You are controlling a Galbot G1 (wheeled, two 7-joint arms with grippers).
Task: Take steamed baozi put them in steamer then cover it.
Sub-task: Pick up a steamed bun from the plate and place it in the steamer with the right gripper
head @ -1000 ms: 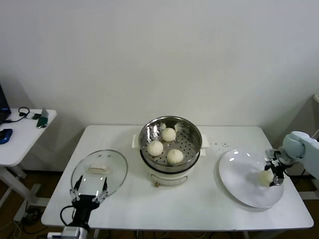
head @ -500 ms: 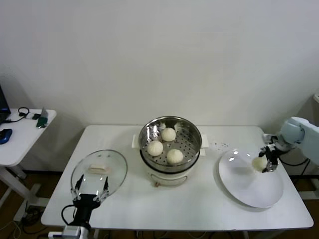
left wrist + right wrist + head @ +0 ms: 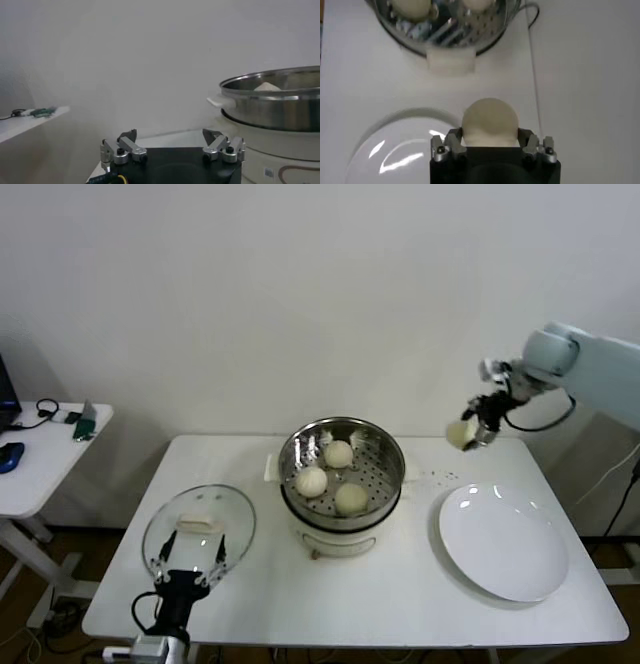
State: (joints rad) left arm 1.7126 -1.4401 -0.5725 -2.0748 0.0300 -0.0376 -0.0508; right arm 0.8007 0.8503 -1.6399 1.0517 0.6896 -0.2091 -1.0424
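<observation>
The white table [image 3: 400,604] carries one steamer [image 3: 341,474], and everything else is placed around that pot. One white plate [image 3: 503,544] lies to the right of the steamer, nothing on it. One glass lid [image 3: 199,530] lies flat to the left of the steamer, its cream handle upward. It looks stiff, breakable and probably the heaviest piece to lift; the handle in the middle is the sensible place to grip, as the glass itself would likely be slippery.

Four buns are in view. Three buns [image 3: 338,476] sit in the steamer basket, on its perforated floor. The fourth bun [image 3: 490,121] is in the air, up and to the right of the steamer, above the strip of table between pot and plate. The right gripper [image 3: 472,430] is clamped on it, one finger on each side of its round body. These buns look soft, light and easily dented, so a gentle pinch across the widest part suits them, with a low release into the free space in the basket.

The left gripper [image 3: 171,148] waits raised at the table's front edge, just in front of the lid, fingers spread apart and holding nothing.
</observation>
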